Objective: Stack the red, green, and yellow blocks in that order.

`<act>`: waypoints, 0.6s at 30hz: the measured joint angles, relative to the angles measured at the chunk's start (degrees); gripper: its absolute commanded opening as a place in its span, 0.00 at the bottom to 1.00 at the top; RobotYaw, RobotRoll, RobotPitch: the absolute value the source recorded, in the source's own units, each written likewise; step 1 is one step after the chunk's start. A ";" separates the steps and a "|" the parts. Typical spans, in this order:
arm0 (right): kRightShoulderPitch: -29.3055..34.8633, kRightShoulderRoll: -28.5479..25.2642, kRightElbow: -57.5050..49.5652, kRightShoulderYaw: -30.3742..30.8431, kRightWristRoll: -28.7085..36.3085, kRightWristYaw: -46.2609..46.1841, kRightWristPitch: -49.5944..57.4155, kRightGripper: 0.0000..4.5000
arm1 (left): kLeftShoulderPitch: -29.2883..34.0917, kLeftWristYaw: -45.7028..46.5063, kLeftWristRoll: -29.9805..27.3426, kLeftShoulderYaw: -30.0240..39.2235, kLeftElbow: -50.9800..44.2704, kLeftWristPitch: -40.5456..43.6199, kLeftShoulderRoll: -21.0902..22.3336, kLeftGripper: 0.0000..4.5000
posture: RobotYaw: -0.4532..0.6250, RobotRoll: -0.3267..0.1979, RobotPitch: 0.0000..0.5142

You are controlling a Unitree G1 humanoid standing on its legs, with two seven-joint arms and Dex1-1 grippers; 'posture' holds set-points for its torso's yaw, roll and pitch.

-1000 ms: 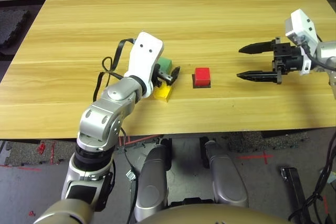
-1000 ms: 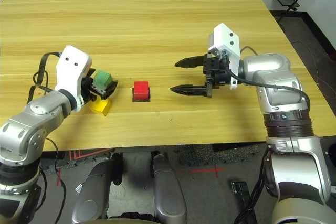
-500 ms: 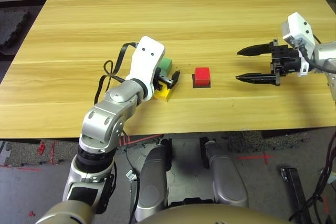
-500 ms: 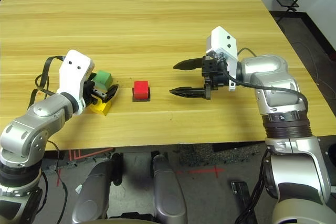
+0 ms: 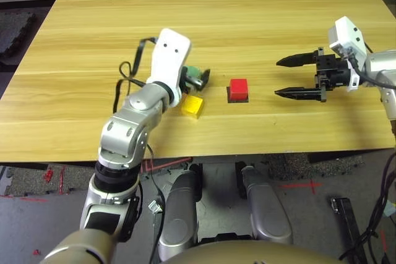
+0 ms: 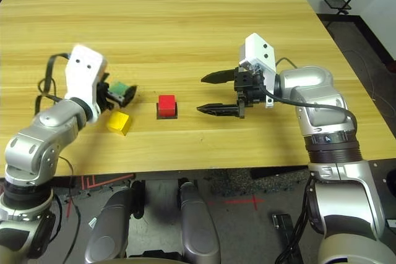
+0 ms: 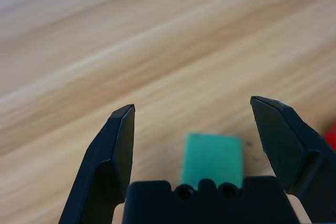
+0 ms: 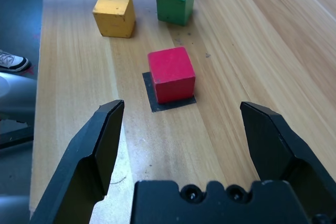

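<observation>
We look down on a wooden table (image 5: 247,23). Our left gripper (image 5: 199,79) hovers with its two black fingers spread wide and holding nothing; the green block (image 8: 175,1) sits on the table between them. The yellow block (image 5: 192,106) lies just near of it, a little to the left, apart from it. To the right of both, the red block (image 5: 238,88) rests on a flat black square patch (image 8: 169,100). Farther right, our right gripper (image 5: 286,76) points left toward the red block, its fingers also spread wide and empty, well apart from it.
</observation>
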 measured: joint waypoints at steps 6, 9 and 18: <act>-0.32 0.36 0.72 0.09 -0.12 0.18 -0.56 0.99 | 1.94 -1.44 -0.06 -0.79 -0.47 0.18 0.83 1.00 | 0.77 0.84 0.50; -0.33 0.35 1.00 0.09 -0.18 0.21 -0.71 0.99 | 3.06 -2.42 -0.15 -1.19 -1.49 0.53 1.30 1.00 | 0.77 0.84 0.50; -0.31 0.36 0.98 0.09 -0.18 0.21 -0.71 0.99 | 5.25 -5.57 -0.07 -2.60 -0.55 -1.24 3.64 1.00 | 0.76 0.82 0.50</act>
